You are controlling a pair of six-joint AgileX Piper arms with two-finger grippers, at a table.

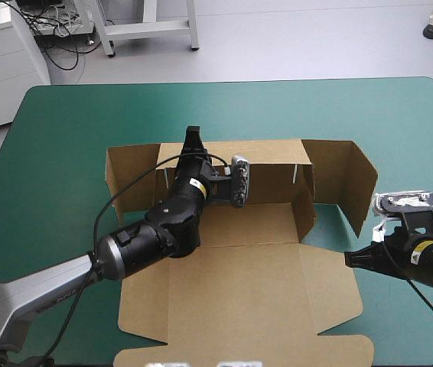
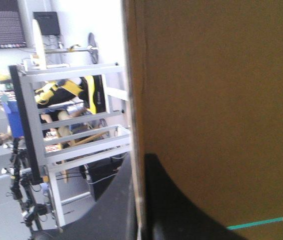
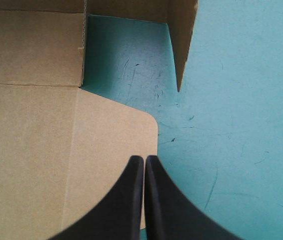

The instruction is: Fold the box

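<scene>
box halfway-ish: far wall up, lid flat. Looks like left end effector clamps that wall; right end effector pressed together.

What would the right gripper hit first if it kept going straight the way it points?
Most likely the flat flap of the box: the right gripper, fingers shut, points at it near its rounded corner. Beyond lie bare teal-green cover, then a raised wall. How high the tips hang is unclear.
</scene>
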